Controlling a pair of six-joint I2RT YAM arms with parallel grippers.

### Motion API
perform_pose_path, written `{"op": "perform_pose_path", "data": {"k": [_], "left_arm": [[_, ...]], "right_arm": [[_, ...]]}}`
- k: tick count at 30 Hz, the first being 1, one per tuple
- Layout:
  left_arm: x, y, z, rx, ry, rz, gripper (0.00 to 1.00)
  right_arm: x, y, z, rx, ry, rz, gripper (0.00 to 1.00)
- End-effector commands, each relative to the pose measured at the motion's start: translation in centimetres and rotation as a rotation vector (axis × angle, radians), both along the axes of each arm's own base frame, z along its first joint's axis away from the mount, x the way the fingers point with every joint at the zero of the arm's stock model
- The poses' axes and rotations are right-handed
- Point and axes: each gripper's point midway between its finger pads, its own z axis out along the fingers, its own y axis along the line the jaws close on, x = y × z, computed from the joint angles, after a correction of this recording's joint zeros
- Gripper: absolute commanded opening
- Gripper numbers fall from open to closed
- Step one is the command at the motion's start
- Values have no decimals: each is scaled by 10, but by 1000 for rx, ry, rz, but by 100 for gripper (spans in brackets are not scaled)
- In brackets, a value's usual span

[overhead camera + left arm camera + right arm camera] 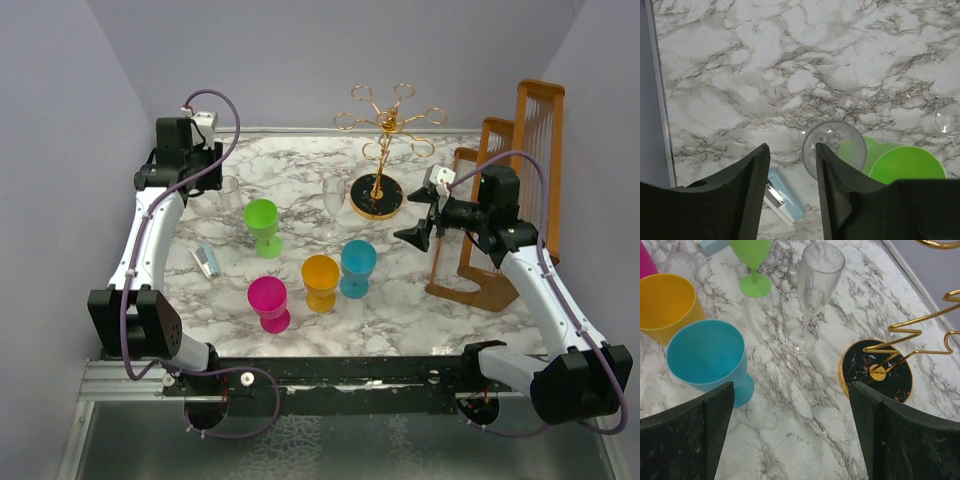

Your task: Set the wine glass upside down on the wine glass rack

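Left gripper (792,147) hovers half-spread over the clear wine glass (834,145), rim edge in the gap (not pinched). Right gripper (790,440) gapes wide, empty, near the wine glass rack (377,198); the glass stands well left of it.

Green goblet (262,225), pink goblet (269,303), orange goblet (321,281) and blue goblet (358,267) are stood on the desk (420,310). A pale-blue object (206,260) is laid nearby; a wooden slatted frame (472,292) is stood at right.

Top external: fixed high behind the near edge, facing down and forward over the whole bench (400,320). Left wrist: close, facing straight down past the left pincer (792,150). Right wrist: close, angled down. Shared by all three: green goblet (262,222).
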Motion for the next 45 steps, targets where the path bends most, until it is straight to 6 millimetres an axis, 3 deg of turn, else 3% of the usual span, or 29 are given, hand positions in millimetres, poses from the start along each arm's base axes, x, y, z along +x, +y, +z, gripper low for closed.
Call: {"op": "perform_pose_path", "data": {"k": [1,8,17,26,30,36,41,45], "left_arm": [[0,-3,-1,-13,30,-25,44],[0,-7,-11,-15,69,-45,39],[1,-11,-15,-10,101,-76,19],[3,4,9,104,53,-94,1],[2,14,25,181,13,-99,0],[-2,22,78,270,-119,-107,0],[-6,23,151,304,-339,-87,0],[-16,12,218,261,-538,-91,0]], "right_arm": [[3,2,-1,-3,-24,4,96],[3,1,-2,-4,-25,0,96],[3,2,-3,-1,-24,0,96],[4,1,0,4,-26,-13,96],[6,0,3,6,-35,-29,96],[13,-3,26,26,-56,-77,97],[17,-5,59,23,-107,-98,98],[24,-8,90,29,-147,-124,98]]}}
